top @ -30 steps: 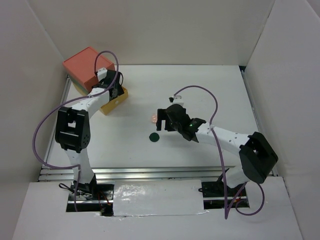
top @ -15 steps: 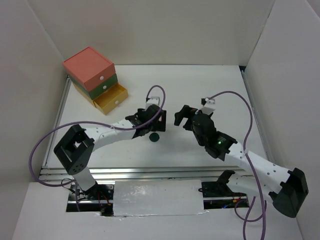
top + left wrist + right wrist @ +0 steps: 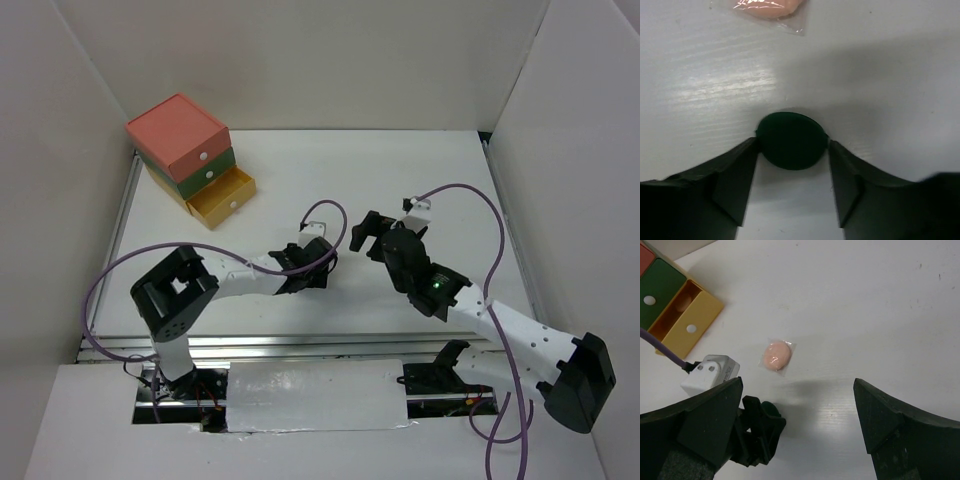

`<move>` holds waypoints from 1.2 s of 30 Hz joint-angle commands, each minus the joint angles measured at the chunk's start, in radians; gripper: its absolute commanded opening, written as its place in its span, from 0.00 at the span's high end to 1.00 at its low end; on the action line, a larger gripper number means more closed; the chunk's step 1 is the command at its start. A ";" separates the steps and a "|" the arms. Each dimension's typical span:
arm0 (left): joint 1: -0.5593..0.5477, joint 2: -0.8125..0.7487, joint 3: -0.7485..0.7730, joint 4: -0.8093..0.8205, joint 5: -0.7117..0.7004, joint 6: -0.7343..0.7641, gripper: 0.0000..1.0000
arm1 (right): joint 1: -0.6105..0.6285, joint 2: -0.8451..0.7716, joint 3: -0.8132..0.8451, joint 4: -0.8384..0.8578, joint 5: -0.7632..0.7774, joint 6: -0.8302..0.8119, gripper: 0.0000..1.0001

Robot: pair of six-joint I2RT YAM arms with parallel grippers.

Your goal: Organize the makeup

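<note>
- White tabletop (image 3: 400, 170) under the left gripper (image 3: 792, 144) — its jaws pinching the dark-green disc (image 3: 791, 135), flat on the surface.
- Right gripper (image 3: 797, 400) spread, empty, above.
- Peach disc (image 3: 776, 355) nearby — both likely left to store; yellow drawer (image 3: 687, 320) open.

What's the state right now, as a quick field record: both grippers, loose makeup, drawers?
left gripper: fingers against both sides of dark-green disc, which lies on the table
right gripper: open, empty, above the table
peach disc: wrapped, on the table, apart from the dark-green disc, untouched
drawer chest: yellow bottom drawer pulled out, other two shut
</note>
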 commanded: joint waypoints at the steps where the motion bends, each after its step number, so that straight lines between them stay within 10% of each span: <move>1: 0.008 0.054 -0.006 0.029 -0.002 -0.041 0.34 | -0.002 -0.015 0.013 0.040 0.020 0.005 0.00; 4: 0.013 0.047 -0.017 0.038 -0.005 -0.050 0.59 | -0.003 -0.018 0.012 0.041 0.021 0.005 0.00; 10: 0.076 -0.089 -0.028 0.007 -0.098 -0.013 0.75 | -0.002 -0.020 0.009 0.048 0.020 0.002 0.00; 19: 0.369 -0.226 0.151 -0.067 -0.175 0.123 0.73 | -0.002 0.016 0.015 0.057 0.018 -0.006 0.00; 36: 0.616 0.153 0.532 -0.100 -0.352 0.277 0.54 | -0.002 0.042 0.023 0.066 -0.022 -0.022 0.00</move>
